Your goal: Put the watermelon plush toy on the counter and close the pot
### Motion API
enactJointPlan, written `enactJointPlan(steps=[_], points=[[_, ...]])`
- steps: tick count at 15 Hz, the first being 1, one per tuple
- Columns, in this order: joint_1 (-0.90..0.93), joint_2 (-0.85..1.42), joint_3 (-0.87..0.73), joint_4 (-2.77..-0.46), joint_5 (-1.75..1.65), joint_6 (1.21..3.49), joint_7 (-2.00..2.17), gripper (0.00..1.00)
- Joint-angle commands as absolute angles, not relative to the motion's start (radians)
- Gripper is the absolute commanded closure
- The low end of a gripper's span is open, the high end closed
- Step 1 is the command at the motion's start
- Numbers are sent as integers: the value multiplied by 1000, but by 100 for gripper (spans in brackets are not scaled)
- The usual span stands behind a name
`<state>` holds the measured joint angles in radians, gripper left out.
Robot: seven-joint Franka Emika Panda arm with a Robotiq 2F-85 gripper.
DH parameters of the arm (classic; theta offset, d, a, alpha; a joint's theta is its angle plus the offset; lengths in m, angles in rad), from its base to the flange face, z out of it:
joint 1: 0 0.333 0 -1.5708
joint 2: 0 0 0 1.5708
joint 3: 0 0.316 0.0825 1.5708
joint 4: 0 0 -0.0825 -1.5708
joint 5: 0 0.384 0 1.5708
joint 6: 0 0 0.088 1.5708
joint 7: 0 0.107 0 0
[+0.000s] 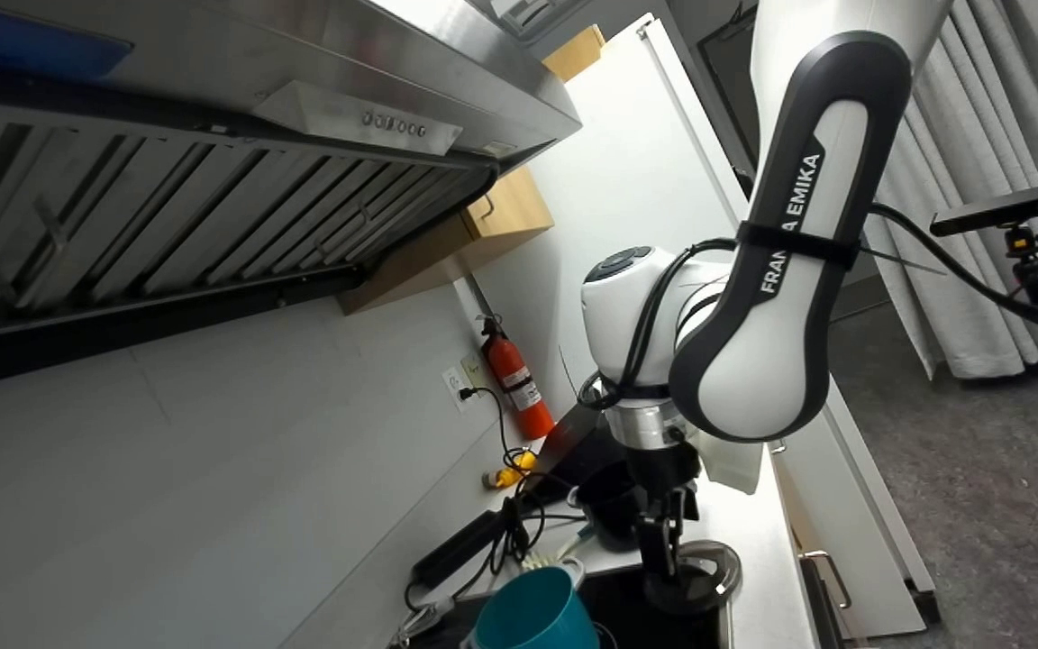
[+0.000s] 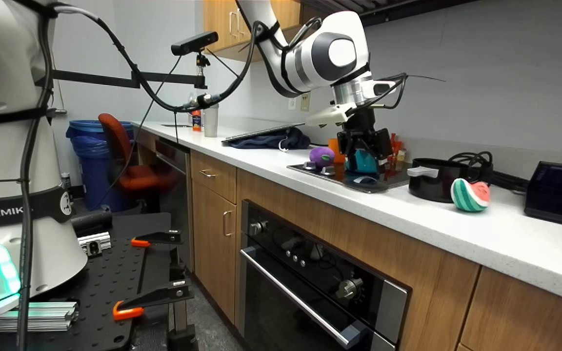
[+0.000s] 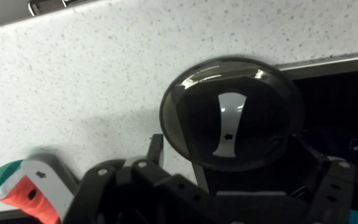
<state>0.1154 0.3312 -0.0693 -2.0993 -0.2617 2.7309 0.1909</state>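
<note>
While the gripper hangs above the lid, jaws spread wide and empty, the watermelon plush toy sits on the counter just beside the pot. Lid overlaps corner of cooktop.

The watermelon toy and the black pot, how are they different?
Color: the watermelon toy is green, white and red, but the pot is black with a pale grey handle.
Size: the toy is smaller than the pot.
Shape: the toy looks like a fruit slice, while the pot is round.
Same: both are on the white counter.
</note>
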Motion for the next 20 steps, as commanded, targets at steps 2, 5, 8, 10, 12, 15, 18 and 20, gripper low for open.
enactJointPlan(steps=[2,5,8,10,12,15,18,20], points=[[91,371,-48,-2041,-207,2707,139,0],[92,387,-46,-2030,-195,2703,129,0],[93,399,-43,-2018,-186,2700,120,3],[94,405,-43,-2010,-188,2699,120,27],[94,409,-44,-2005,-189,2699,120,35],[95,409,-47,-1996,-191,2699,124,59],[96,410,-51,-1991,-195,2700,130,81],[97,410,-54,-1989,-198,2701,132,96]])
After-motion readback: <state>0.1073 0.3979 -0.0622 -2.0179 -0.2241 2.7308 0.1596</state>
